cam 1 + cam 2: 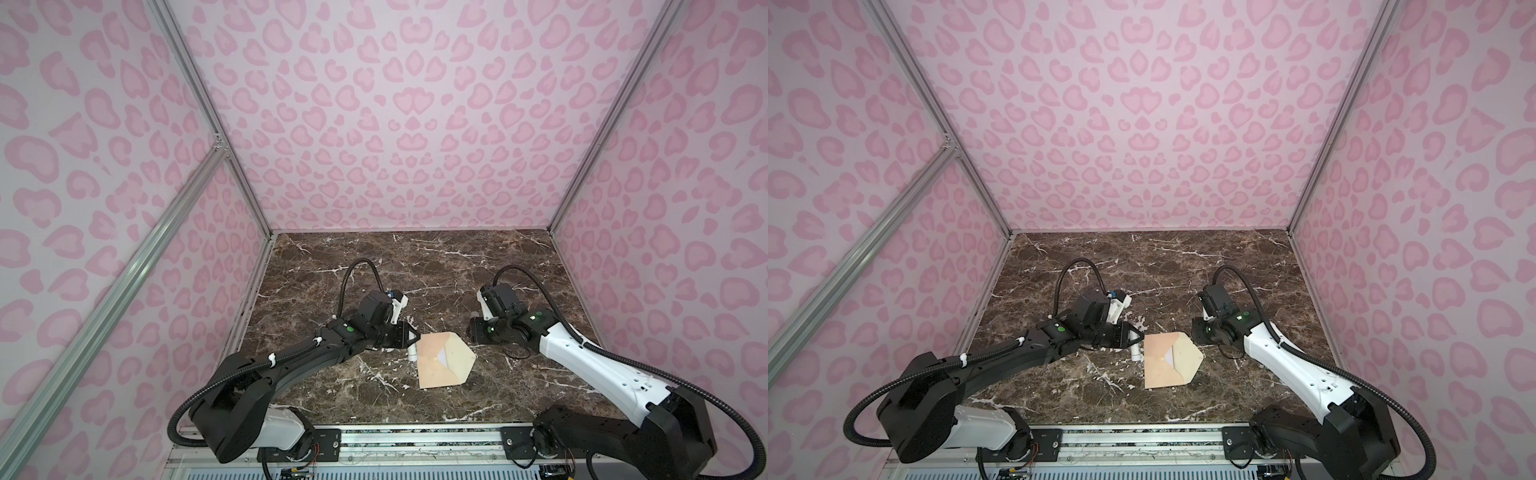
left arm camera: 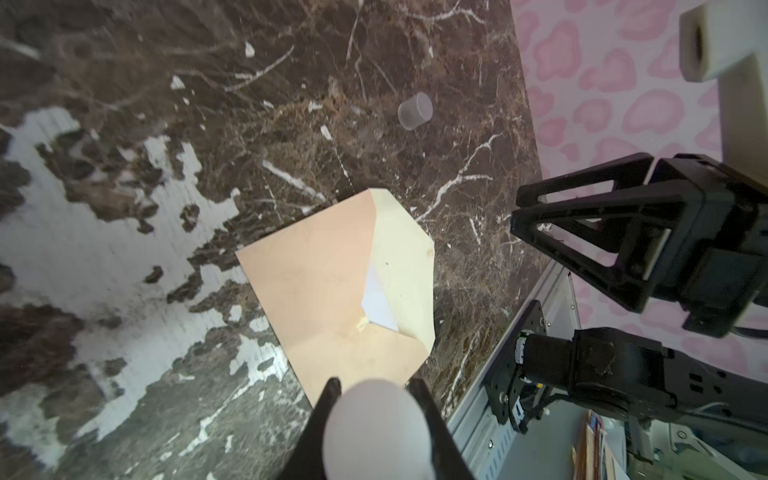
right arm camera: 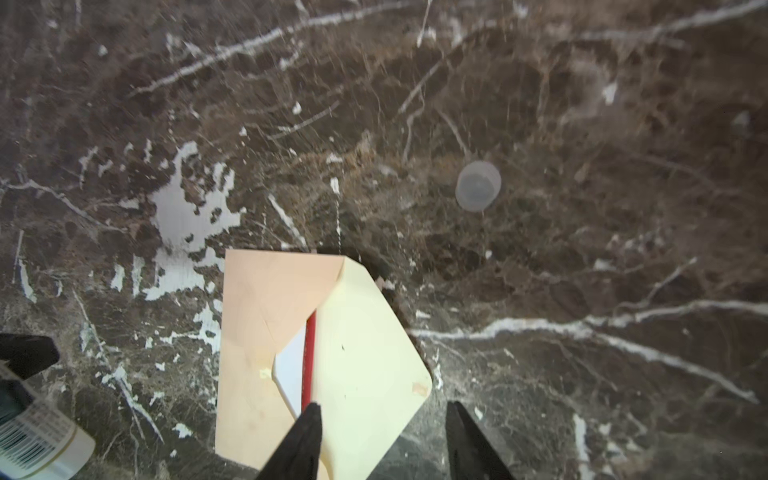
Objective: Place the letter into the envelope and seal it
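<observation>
Envelope point(image 1: 432, 365) point(image 1: 1158, 368) first: we see it lying on the marble bench point(image 1: 374, 266), a little toward 5 o'clock from the bench's middle in both top views, taking 12 o'clock at the back wall. Its peach body is on the 9 o'clock side. Its pale flap point(image 1: 457, 357) is folded open toward 3 o'clock, unsealed. The letter point(image 3: 291, 365) is tucked inside. Only a wedge of its white face and a strip of red border show at the mouth, between body and flap. In the right wrist view a dark shadow runs along the flap's edge, but we cannot tell how far the flap is lifted.

Our left tool point(image 1: 411, 338) is at 10 o'clock of the envelope, just beside its corner. It is clamped on a white glue stick point(image 1: 412, 353) that points down at the bench. In the left wrist view the stick's rounded end fills the gap between the fingers. In the right wrist view we see its barcode label.

Our right tool point(image 3: 386, 405) is at 2 o'clock of the envelope, jaws apart and gripping nothing. One fingertip point(image 3: 309, 415) lies over the flap beside the red strip, the other over bare bench. Neither touches. A small clear cap point(image 3: 478, 185) stands alone on the bench, apart from the envelope.
</observation>
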`<state>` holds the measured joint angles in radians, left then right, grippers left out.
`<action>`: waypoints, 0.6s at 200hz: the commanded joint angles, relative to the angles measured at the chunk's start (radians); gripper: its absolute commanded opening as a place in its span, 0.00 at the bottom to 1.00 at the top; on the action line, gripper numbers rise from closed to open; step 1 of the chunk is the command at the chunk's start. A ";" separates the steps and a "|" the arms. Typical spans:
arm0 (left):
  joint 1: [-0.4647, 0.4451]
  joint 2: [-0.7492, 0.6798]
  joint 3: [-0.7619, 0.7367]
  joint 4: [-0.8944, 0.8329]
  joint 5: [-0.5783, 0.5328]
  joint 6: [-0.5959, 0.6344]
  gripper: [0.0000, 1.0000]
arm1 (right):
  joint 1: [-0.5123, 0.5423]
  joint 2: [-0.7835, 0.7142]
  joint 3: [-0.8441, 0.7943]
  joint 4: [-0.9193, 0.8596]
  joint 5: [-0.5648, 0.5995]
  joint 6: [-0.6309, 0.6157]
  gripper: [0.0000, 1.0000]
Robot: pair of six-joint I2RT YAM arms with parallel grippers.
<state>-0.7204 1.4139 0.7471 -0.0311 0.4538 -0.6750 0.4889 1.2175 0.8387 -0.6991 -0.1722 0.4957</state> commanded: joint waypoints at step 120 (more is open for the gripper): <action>-0.002 0.269 -0.083 0.445 0.178 -0.186 0.10 | -0.254 0.031 -0.189 0.108 -0.339 -0.005 0.51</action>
<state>-0.7250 1.6611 0.6605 0.3714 0.6201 -0.8658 0.2535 1.2507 0.6670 -0.6403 -0.4419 0.5041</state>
